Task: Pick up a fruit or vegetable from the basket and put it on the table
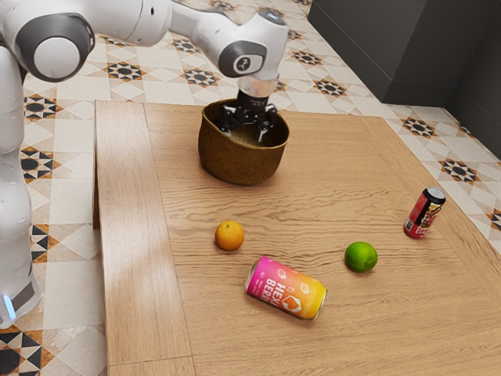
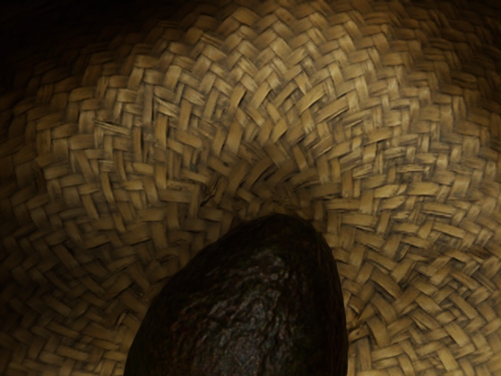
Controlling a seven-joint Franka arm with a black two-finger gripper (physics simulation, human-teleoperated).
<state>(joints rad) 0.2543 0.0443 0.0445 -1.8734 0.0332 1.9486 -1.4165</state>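
Blackish and wrinkled, the avocado [image 2: 250,309] lies inside the basket [image 1: 239,162], where the fingers [image 1: 228,122] reach in, spread wide, while the orange [image 1: 229,236] sits near the basket and the lime [image 1: 361,257] well apart.

In the exterior view, a pale tiled floor [image 1: 74,301] ran around the desk [image 1: 313,196], patterned with dark, many-pointed stars touched with orange and brown. The desk was of light wood, its grain wavy, with a separate border plank [image 1: 129,235] along its nine o'clock side. A dark grey, flat-faced block [image 1: 391,47] stood on the tiles at one o'clock, another dark surface [image 1: 485,106] at two. Soft light whitened the border plank.
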